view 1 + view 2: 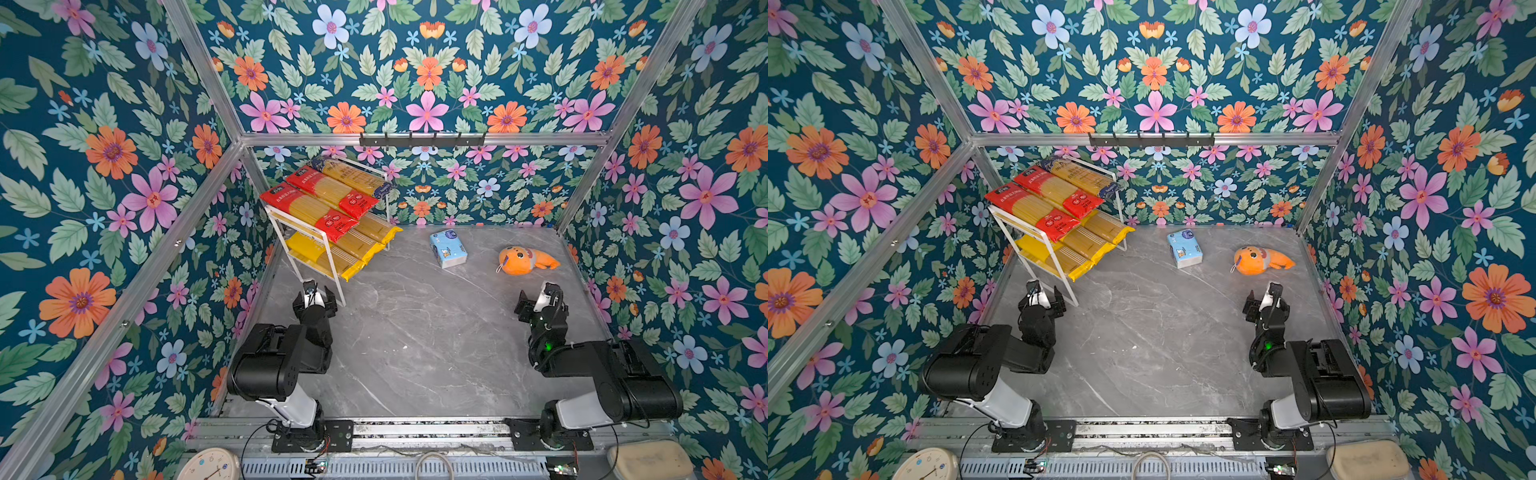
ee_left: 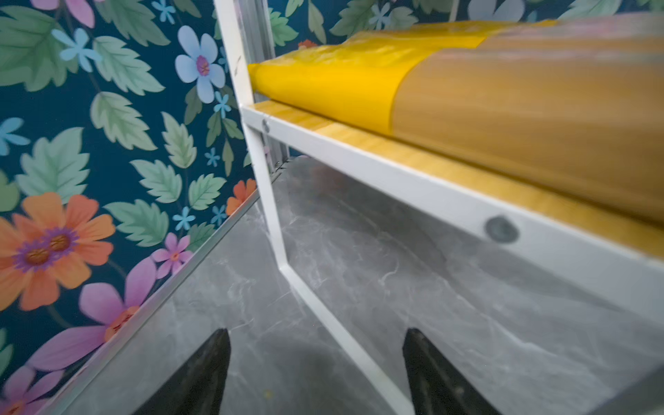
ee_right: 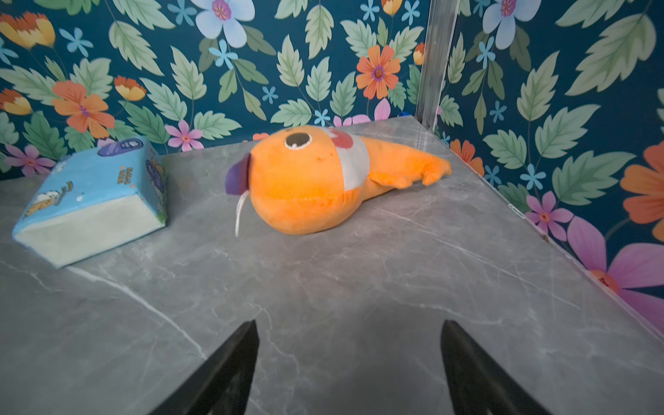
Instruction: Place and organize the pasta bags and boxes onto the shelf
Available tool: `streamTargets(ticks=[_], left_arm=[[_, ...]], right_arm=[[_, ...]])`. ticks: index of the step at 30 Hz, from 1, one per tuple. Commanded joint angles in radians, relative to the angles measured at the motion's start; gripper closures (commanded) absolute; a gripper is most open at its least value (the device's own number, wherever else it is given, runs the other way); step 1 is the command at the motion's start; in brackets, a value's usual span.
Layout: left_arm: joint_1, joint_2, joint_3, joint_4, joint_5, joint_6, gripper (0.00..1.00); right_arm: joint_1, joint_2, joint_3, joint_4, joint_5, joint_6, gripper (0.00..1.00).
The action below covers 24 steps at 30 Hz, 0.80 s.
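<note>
At eleven o'clock on the table [image 1: 415, 353] we see a shelf [image 2: 395, 176] with a white frame and pale yellow wood-grain boards [image 2: 309, 118]. On it lie two red packs [image 1: 309, 210], a dark blue-and-gold pack [image 1: 353, 176] and three yellow packs [image 1: 353, 245]. At one o'clock the tissue pack [image 1: 448, 248] is light blue. At two o'clock the plush toy [image 3: 305, 187] is orange. The table is grey marble with white veins. The walls [image 1: 104, 166] are teal with orange, pink and pale-blue flowers.

- Left arm [image 1: 270, 365]: glossy black rounded joint housings, white lower link, bolted black base plate [image 1: 332, 434].
- Right arm [image 1: 615, 382]: same black-and-white build; small green light [image 1: 548, 345] on its dark wrist section.
- Thin black cables [image 1: 248, 446] loop at both bases.
- Left gripper [image 2: 316, 330] and right gripper [image 3: 349, 321]: matte black, tapered fingers [image 2: 204, 377], white housing behind each.
</note>
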Motion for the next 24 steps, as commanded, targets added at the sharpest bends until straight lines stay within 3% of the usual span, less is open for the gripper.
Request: streamTargets(ticks=[1, 12, 16, 24], left_arm=[[0.007, -0.006, 0.009, -0.033, 0.024, -0.019, 0.21], [0.022, -0.007, 0.015, -0.051, 0.053, -0.026, 0.09], [0.023, -0.007, 0.016, -0.053, 0.055, -0.026, 0.01], [0.023, -0.007, 0.015, -0.050, 0.054, -0.026, 0.00]], right_arm=[[0.000, -0.011, 0.010, 0.000, -0.012, -0.003, 0.18], [0.000, 0.005, 0.068, -0.090, 0.002, -0.004, 0.16], [0.000, 0.004, 0.067, -0.091, 0.002, -0.004, 0.03], [0.000, 0.004, 0.062, -0.084, 0.002, -0.003, 0.01]])
